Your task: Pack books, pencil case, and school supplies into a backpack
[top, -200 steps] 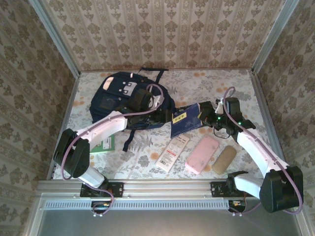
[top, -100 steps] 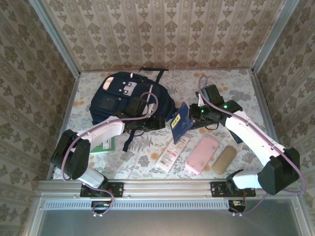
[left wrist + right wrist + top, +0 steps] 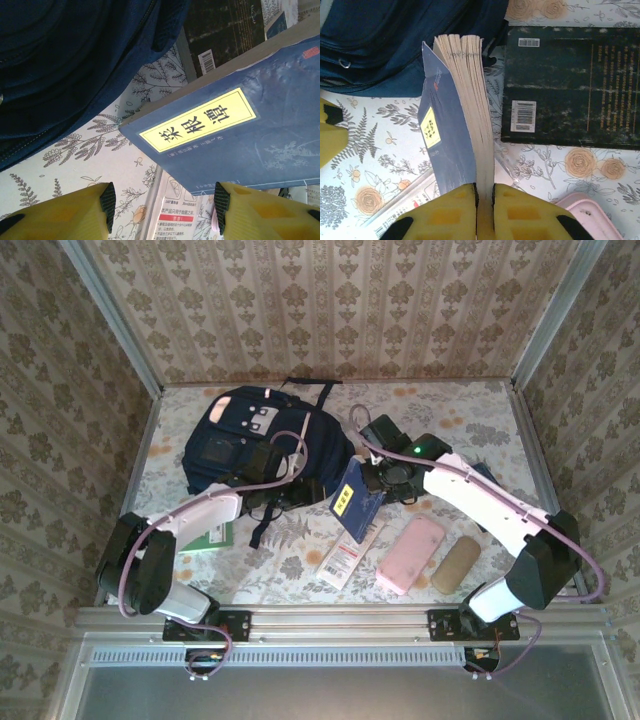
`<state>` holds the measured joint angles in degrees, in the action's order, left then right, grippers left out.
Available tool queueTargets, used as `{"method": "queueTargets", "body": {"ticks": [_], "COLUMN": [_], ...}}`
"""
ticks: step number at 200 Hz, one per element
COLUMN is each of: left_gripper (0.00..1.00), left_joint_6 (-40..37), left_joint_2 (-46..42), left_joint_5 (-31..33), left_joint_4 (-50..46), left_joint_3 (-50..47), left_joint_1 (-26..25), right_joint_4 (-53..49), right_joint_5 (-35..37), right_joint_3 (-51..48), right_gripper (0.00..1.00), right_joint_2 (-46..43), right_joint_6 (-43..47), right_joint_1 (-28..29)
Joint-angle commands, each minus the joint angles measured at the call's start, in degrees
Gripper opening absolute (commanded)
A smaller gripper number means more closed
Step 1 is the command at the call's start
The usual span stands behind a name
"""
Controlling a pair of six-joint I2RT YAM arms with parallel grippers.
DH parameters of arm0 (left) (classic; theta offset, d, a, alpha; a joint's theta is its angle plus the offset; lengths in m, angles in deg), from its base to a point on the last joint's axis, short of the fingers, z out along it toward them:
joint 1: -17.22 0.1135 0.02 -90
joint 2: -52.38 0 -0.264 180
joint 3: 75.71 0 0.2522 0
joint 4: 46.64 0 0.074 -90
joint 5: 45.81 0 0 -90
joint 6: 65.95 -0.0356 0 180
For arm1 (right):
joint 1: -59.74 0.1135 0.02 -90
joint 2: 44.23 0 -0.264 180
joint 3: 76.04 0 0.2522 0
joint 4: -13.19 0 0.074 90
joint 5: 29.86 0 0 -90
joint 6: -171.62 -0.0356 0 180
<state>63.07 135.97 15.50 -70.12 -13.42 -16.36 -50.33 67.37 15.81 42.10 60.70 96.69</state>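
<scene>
Gripping the navy book (image 3: 452, 150) by its near edge with the right hand (image 3: 485, 200), yellow fingers (image 3: 442, 212) clenched on cover and page block from either side. Holding it up on edge and tilted, with the yellow-labelled cover turned to that hand's left and the pages facing back toward the wrist. Straight ahead of the fingertips, at the book's far end, the backpack (image 3: 395, 40); cannot tell whether touching it or just short of it. Flat on the tabletop (image 3: 600, 170) just right of the held book, a dark book with a barcode (image 3: 570, 85). Close beneath the same hand, on its left, part of the white packet (image 3: 407, 197) with red print; on its right, a corner of the pink pouch (image 3: 592, 215). Open and empty at the left hand (image 3: 162, 212), its fingers well apart, pointed up at the labelled cover hanging across in front of them, with backpack fabric up and to their left. Seen from above, both hands near each other at the backpack's near side, the tilted book between them. Well behind the left hand, beside its forearm, the green booklet (image 3: 212, 533). Back toward the right arm's base, beside the pink pouch, the tan pouch (image 3: 455, 563).
</scene>
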Motion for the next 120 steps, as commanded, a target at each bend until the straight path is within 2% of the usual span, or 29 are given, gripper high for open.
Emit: {"method": "queueTargets", "body": {"ticks": [1, 44, 120], "left_gripper": [0.57, 0.57, 0.58], "left_joint_6": [0.12, 0.35, 1.38], "left_joint_2": [-1.24, -1.42, -0.60], "left_joint_5": [-0.36, 0.10, 0.39], "left_joint_4": [1.00, 1.37, 3.12], "left_joint_3": [-1.12, -1.85, -3.11], "left_joint_1": [0.62, 0.71, 1.13], "right_joint_4": [-3.69, -3.28, -3.57], "right_joint_5": [0.35, -1.68, -3.86], "right_joint_3": [1.01, 1.36, 1.79], "right_gripper": [0.18, 0.18, 0.34], "right_joint_2": [1.10, -0.11, 3.94], "right_joint_6": [1.17, 0.29, 0.56], "right_joint_1": [1.92, 4.41, 9.67]}}
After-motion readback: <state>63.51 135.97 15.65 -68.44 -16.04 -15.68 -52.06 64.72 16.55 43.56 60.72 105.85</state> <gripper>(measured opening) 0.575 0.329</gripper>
